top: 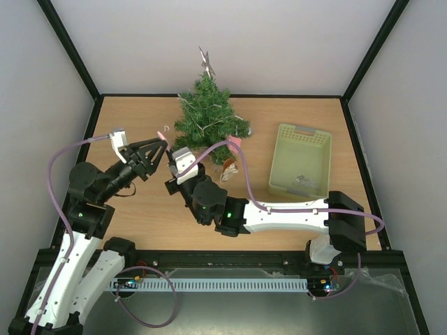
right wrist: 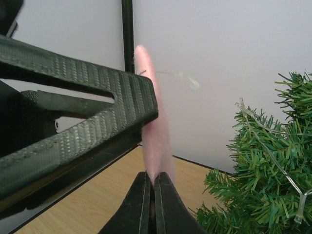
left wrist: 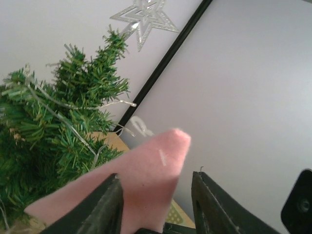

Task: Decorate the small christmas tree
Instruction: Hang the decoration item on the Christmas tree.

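Small christmas tree [top: 208,112] upright, ahead-left of left gripper [left wrist: 156,176], ahead-right of right gripper [right wrist: 149,174], both about equally near. Right clamps pink felt ornament [left wrist: 146,163]; left jaws apart around it.

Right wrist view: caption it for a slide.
Right gripper pinches a thin pink ornament edge-on near the small christmas tree.
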`<state>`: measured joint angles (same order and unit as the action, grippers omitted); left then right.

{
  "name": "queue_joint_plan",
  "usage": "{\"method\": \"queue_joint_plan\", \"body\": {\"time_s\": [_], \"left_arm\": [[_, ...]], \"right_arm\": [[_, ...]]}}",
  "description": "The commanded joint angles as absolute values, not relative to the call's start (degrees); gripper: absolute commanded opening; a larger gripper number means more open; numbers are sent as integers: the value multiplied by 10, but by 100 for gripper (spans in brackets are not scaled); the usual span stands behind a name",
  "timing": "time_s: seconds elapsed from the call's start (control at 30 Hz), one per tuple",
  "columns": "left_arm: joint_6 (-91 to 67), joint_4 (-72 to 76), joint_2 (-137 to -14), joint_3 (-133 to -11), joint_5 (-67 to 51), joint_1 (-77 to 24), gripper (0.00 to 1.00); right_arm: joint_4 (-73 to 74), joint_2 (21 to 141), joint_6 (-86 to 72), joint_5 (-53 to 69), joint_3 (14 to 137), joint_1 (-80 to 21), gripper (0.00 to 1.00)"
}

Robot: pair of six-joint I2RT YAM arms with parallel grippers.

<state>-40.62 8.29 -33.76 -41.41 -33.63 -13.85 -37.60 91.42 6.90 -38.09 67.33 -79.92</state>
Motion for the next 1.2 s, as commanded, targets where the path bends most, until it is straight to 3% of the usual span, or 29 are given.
{"method": "queue_joint_plan", "body": {"time_s": [0.0,0.1,0.3,0.5,0.6,0.83,0.9,1.17], "left_arm": [[-400,91,-347,-415,-339,-140,34],[-390,89,-352,-417,-337,-140,19],[-359,64,-363,-426,-334,-141,3],[-339,72,-356,-417,-339,-141,2],[-319,75,-350,-410,-326,-141,2],[-205,125,-338,-372,-266,-141,2],[-170,162,-336,-358,-250,-142,2],[-21,247,-403,-357,-175,-145,2]], "right_arm": [[-397,922,73,-395,697,-804,2],[-399,922,78,-397,695,-804,2],[-408,921,89,-395,677,-804,2],[-411,917,98,-391,661,-804,5],[-405,902,87,-395,635,-804,23],[-355,777,30,-397,522,-804,75],[-330,729,10,-398,496,-804,99],[-264,589,-32,-391,436,-804,98]]}}
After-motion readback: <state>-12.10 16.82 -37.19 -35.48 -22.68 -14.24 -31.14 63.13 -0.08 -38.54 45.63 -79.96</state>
